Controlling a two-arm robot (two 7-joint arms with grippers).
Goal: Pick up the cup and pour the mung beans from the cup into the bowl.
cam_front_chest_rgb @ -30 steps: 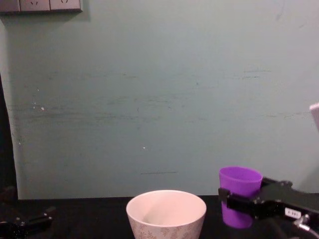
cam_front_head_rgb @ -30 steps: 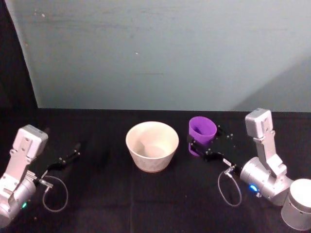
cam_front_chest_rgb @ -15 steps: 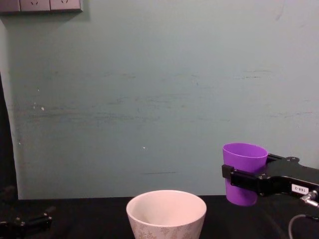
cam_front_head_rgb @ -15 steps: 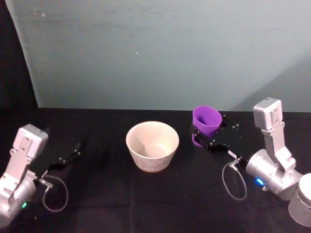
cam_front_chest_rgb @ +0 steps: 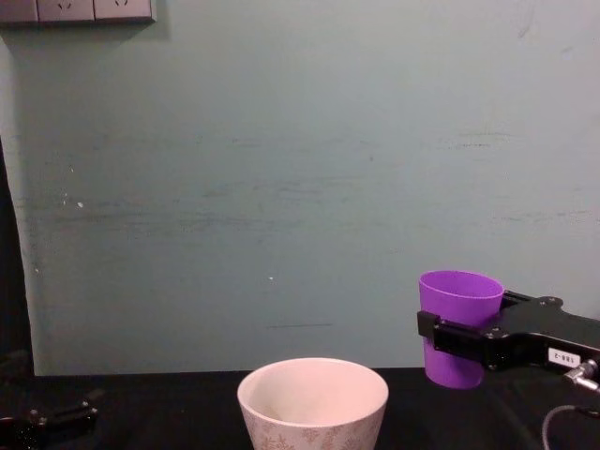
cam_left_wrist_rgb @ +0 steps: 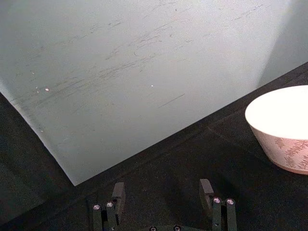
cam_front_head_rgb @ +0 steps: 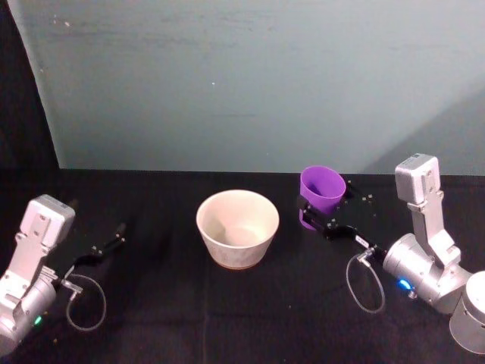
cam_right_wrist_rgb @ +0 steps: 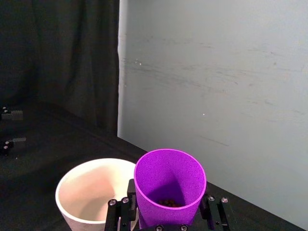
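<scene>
Cup [cam_front_chest_rgb: 459,314] hangs upright in my right hand's [cam_front_chest_rgb: 457,336] clamp, seemingly off the table [cam_front_head_rgb: 189,318], just right of the bowl [cam_front_head_rgb: 237,250], mung beans [cam_right_wrist_rgb: 167,203] at its bottom. I'd bring it over the rim first, then roll the wrist slowly. Left hand [cam_left_wrist_rgb: 163,202] sits parked, fingers wide.

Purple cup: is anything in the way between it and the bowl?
No, nothing visible is in the way. The right gripper holds the cup upright just to the right of the bowl, with only bare black table between them. The left gripper sits open far off to the left.
</scene>
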